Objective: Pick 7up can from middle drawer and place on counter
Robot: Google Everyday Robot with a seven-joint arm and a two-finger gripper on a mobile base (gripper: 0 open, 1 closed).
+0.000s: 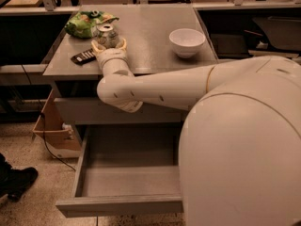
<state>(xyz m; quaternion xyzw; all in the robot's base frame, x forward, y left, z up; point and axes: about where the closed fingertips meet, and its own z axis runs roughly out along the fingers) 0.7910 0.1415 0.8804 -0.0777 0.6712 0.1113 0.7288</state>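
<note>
- Item: small silver aluminium 7up can (106,33) with a green and white label. It stands upright over the left part of the table, just in front of the snack bag. I cannot tell whether its base is resting on the table, because the fingers hide it.
- Item: cream two-finger gripper (109,42) on the white arm, reaching over the front left edge of the table. The fingers (123,44) are open around the lower sides of the can, one on each side.
- Item: flat grey brushed-metal table (150,41), the top of the drawer cabinet. There is bare surface between the can and the bowl.
- Item: wide, shallow grey metal middle drawer (127,182), pulled out. The part of its tray I can see holds nothing.
- Neighbours: crinkly green snack bag (87,22) just behind the can; flat black remote-like object (83,56) just to the gripper's left; round white bowl (186,41) well apart on the right.
- Step in hand, as I judge it: setting the can down.
- Handling note: I would keep the fingers open and draw them back towards the front edge, not sideways. That keeps them clear of the bag and the black object. The can is light and tips easily.
</note>
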